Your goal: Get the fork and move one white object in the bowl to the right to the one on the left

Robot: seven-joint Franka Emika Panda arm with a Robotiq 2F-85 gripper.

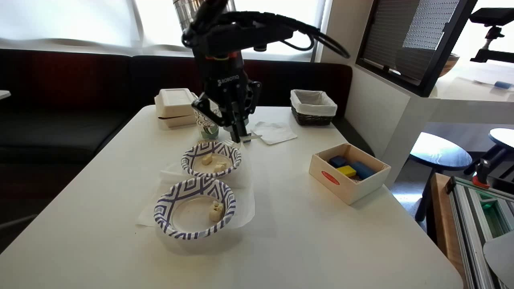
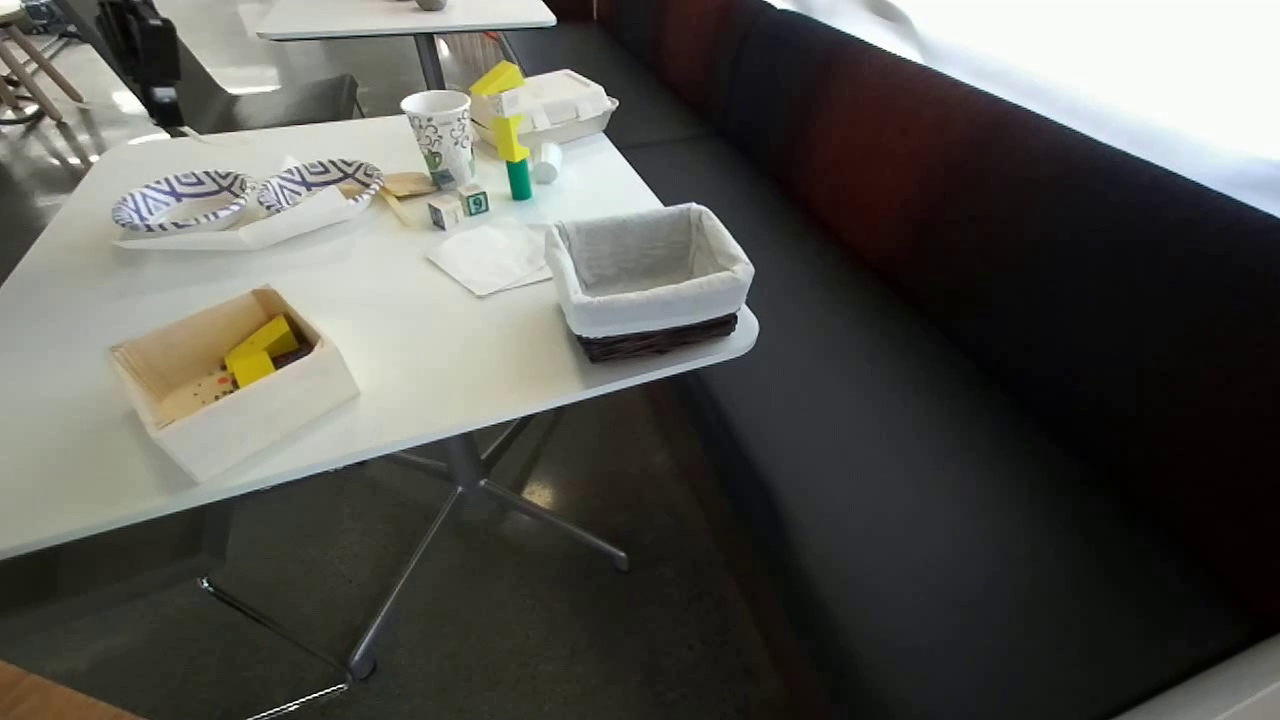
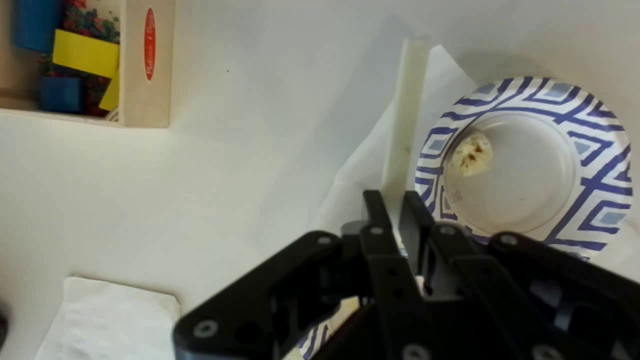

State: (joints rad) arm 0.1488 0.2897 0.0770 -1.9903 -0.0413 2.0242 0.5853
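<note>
Hand [image 3: 391, 197] clamped on white plastic fork [image 3: 404, 125], above tabletop [image 1: 289, 224]. Long axis crosses hand: in exterior view handle juts away from two-chunk patterned paper bowl [image 1: 188, 164], tines likely facing it. Next move probably needs tines lowered onto pale chunk [image 1: 220, 167] there.

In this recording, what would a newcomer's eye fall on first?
Probably the black Robotiq gripper, shut on a slim white plastic fork above the white table. Next, the blue-and-white patterned paper bowl nearer the camera in an exterior view and its twin behind, each with at least one pale chunk. Blue and yellow blocks in a pale open wooden box, upper left in the wrist view, may follow.
</note>
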